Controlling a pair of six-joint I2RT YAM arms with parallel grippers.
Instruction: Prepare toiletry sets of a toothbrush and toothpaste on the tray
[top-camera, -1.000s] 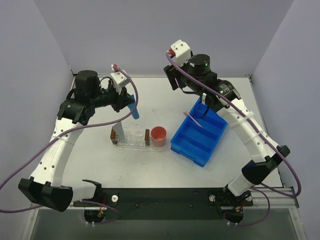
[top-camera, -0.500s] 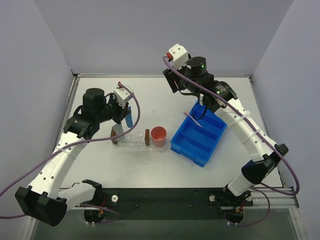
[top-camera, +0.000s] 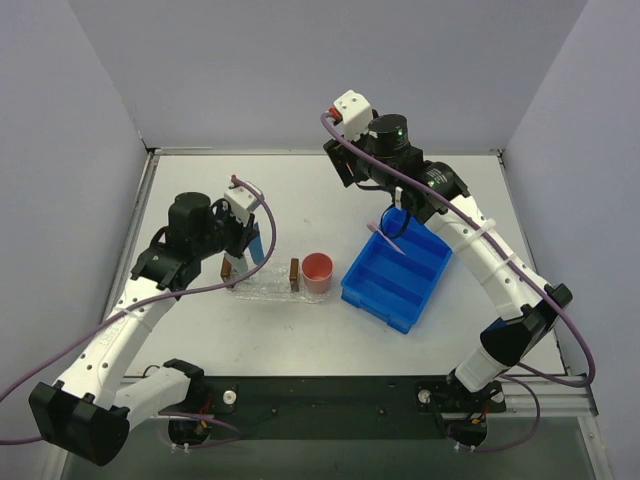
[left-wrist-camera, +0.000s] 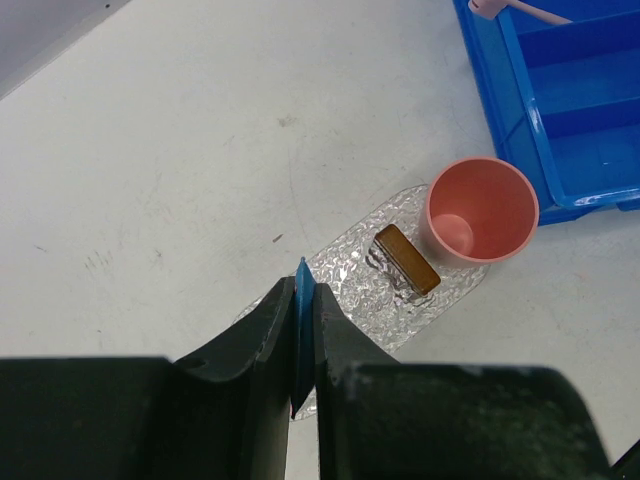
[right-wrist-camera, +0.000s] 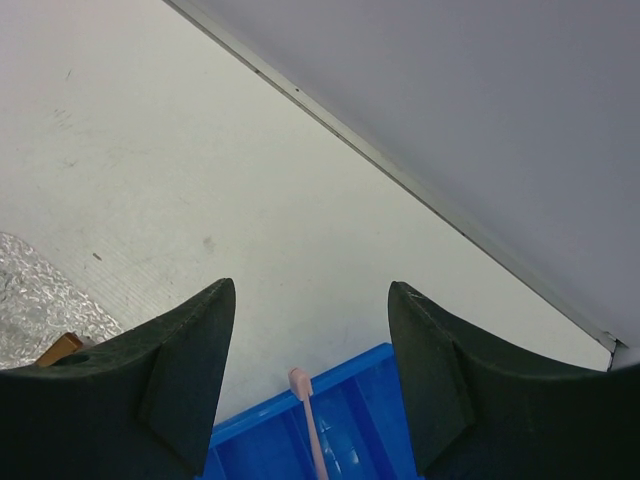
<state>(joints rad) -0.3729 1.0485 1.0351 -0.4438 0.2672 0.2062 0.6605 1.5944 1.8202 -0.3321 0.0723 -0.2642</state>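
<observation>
The table (top-camera: 200, 330) bears the bin (top-camera: 395, 290) and, to its left, the tray (left-wrist-camera: 350, 275), with a cup (top-camera: 317, 270) at the tray's right end. The toothbrush (top-camera: 386, 240) sticks out over the bin's rim, below the right gripper (right-wrist-camera: 310, 292), whose fingers are apart and empty. Over the tray, the left gripper (left-wrist-camera: 302, 293) pinches the blue toothpaste (left-wrist-camera: 299, 325).

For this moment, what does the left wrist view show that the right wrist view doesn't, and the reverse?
Only the left wrist view: the left gripper shut on the light blue toothpaste, held edge-on above the tray, and the pink cup at the tray's end. Only the right wrist view: the right gripper, open and holding nothing, and the grey back wall. Both: the tray, a brown block on it, the blue bin, and the pink toothbrush leaning in the bin.
</observation>
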